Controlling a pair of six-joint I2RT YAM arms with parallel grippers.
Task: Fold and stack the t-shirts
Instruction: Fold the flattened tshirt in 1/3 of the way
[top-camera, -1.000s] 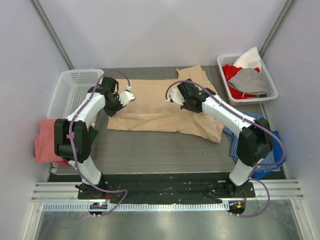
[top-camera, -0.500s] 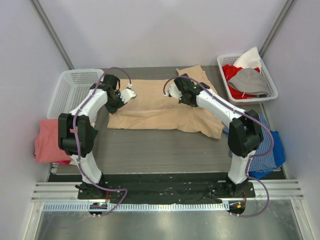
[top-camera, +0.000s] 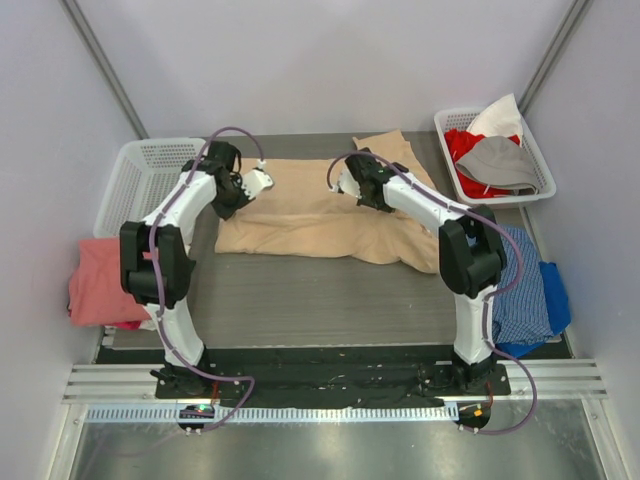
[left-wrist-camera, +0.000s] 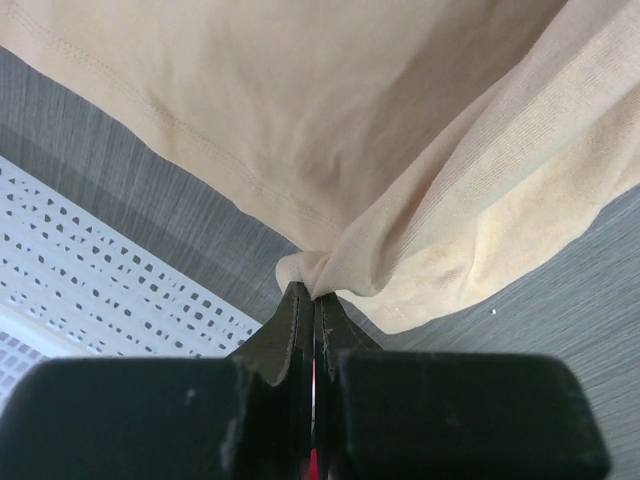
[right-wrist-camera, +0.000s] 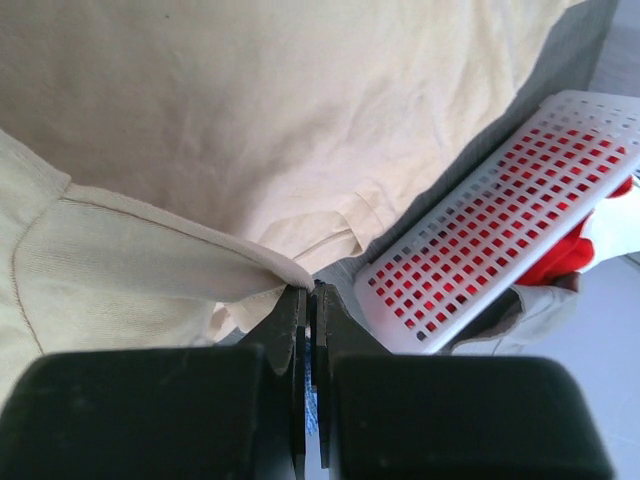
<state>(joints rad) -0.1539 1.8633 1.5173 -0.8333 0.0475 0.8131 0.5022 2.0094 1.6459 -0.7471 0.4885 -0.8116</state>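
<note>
A large tan t-shirt (top-camera: 320, 215) lies spread across the middle of the table. My left gripper (top-camera: 258, 182) is shut on its left edge, the cloth bunched at the fingertips in the left wrist view (left-wrist-camera: 313, 290). My right gripper (top-camera: 345, 184) is shut on a fold of the tan t-shirt (right-wrist-camera: 200, 150) toward its right side, seen in the right wrist view (right-wrist-camera: 311, 290). A salmon-pink t-shirt (top-camera: 95, 285) lies folded at the table's left edge.
An empty white basket (top-camera: 145, 185) stands at the back left, next to the left gripper. A white basket (top-camera: 495, 155) with red, grey and white clothes stands at the back right. A blue checked cloth (top-camera: 525, 290) lies at the right edge.
Both grippers have moved toward the back of the table with the tan t-shirt's edge, pulling the near layer back over the shirt. The arms are stretched farther out.
</note>
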